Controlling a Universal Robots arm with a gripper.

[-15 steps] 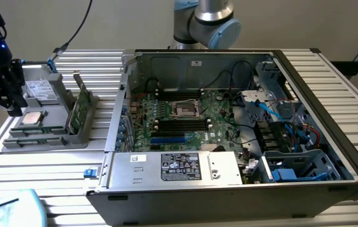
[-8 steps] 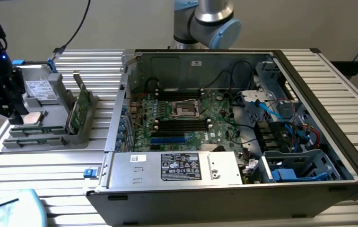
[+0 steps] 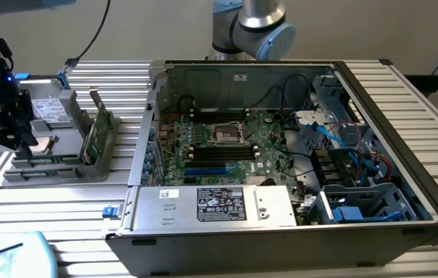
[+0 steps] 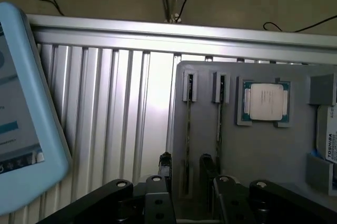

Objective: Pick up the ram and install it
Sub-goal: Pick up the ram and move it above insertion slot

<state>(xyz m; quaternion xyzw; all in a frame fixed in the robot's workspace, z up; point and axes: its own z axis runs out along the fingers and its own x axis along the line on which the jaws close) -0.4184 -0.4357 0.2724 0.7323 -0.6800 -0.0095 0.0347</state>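
table: ribbed aluminium slats (image 3: 49,202) carry everything, with a plain wall behind. a grey tray (image 3: 49,172) sits toward the exterior view's left, and an open computer case (image 3: 404,116) stands beside it.
fingers: the fingers (image 4: 206,166) are part open and grip nothing. they hang above the tray.
ram: the ram (image 4: 187,129) stands on its long edge in a slot of the tray, seen edge-on from the wrist. its line runs into the gap between the two fingers and touches neither.
neighbour: a second stick (image 4: 219,129) stands parallel, just beside the ram and close to the outer side of one finger.
further out: a square silver processor (image 4: 266,103) sits in its pocket, and past it is a grey drive (image 4: 327,140) with a white label. a pale blue tablet (image 4: 21,103) lies off the tray's other side.
risk, alignment: the gap looks centred on the ram, but an off-centre descent would likely put a fingertip on the board's top edge. it could also wedge a finger between the two sticks and bend one.
risk, grip: the board is thin and flat. a skewed or shallow hold would probably let it pivot or slip, and if the end clips (image 4: 189,86) bind, the whole tray may lift.
risk, install: the memory slots (image 3: 220,152) lie low inside the case, near cables (image 3: 341,136) and the walls. a tilted stick would likely jam or miss, and the fingers could snag.
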